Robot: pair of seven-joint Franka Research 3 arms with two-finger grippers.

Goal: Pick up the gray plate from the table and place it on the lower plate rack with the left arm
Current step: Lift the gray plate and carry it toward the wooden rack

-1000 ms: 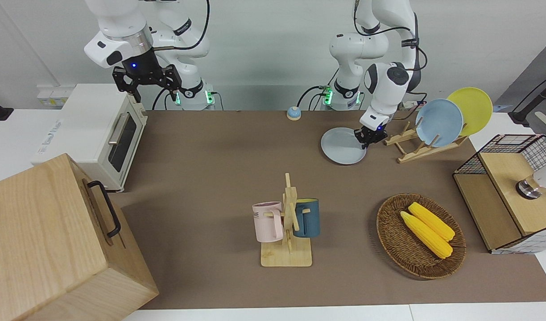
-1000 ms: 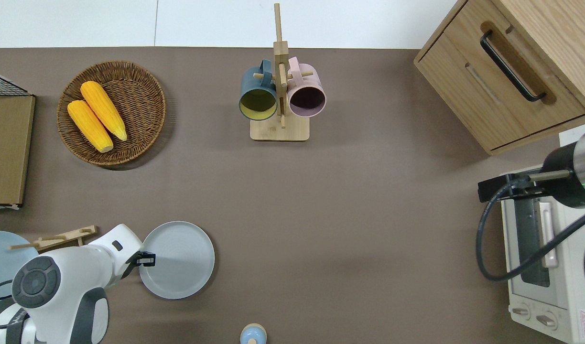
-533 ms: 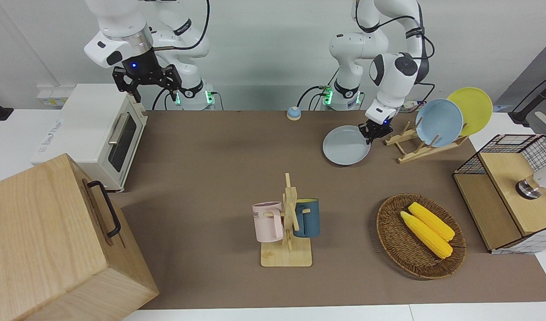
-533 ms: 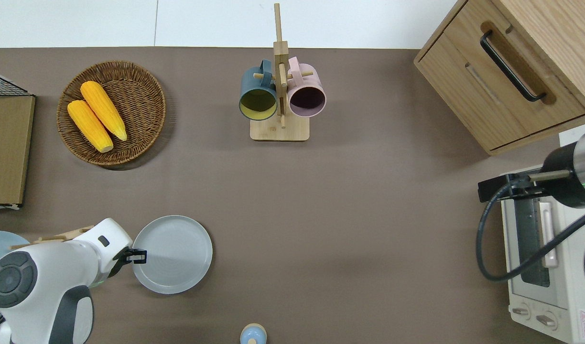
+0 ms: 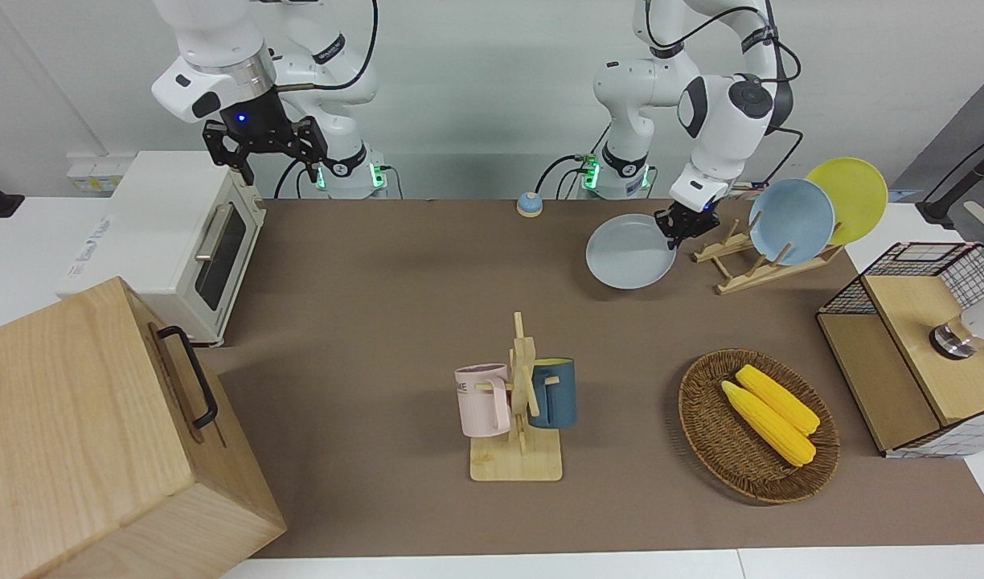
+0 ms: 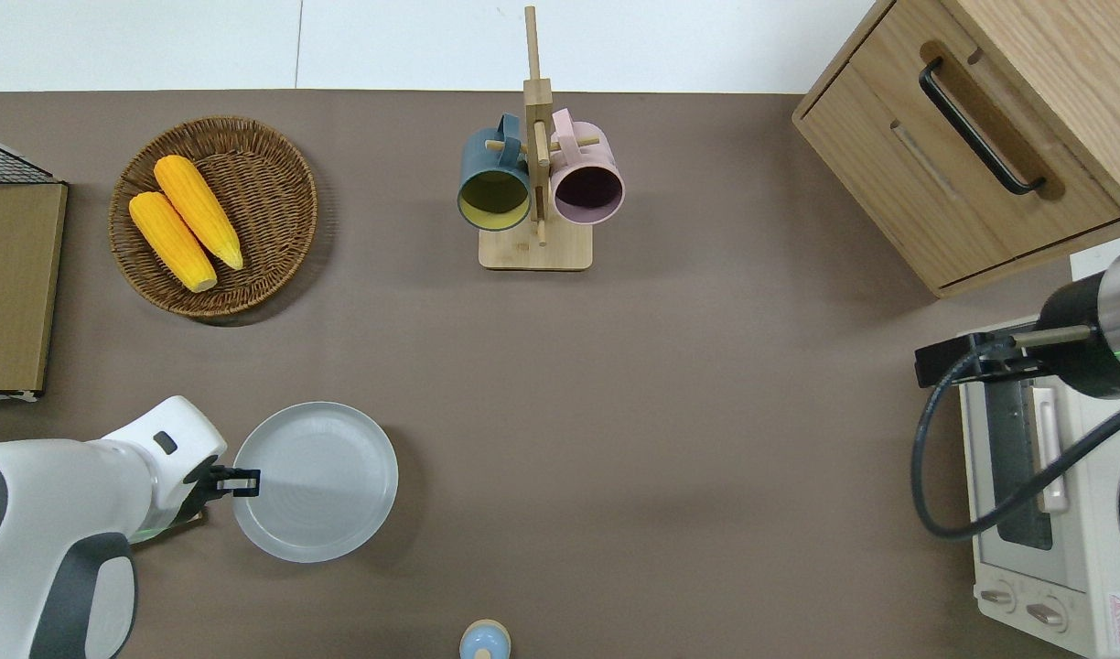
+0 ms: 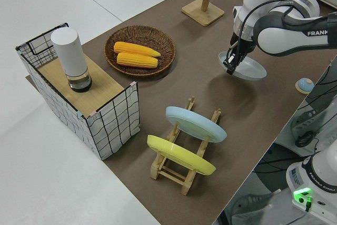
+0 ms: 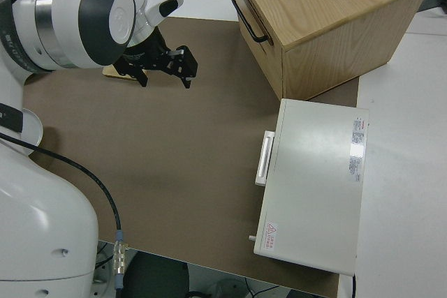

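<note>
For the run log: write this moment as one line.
left gripper: shut on gray plate rim | plate: lifted off table | lower plate rack: not reached | right arm: parked

the round pale gray plate [image 6: 316, 481] looks smooth with a soft sheen. the long brown bench [image 6: 670, 412] is matt and cloth-like. the slanted light-wood plate rack [image 7: 185, 167] shows bare, unvarnished grain. the round dark wicker basket [image 5: 705, 438] is rough woven cane. the white jointed plastic left arm [image 6: 57, 513] looks glossy.

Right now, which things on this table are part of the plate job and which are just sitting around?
In the job: gray plate, held by the left gripper; plate rack.

Just lying about: mug tree, corn basket, toaster oven, wooden cabinet, blue plate, yellow plate.
</note>
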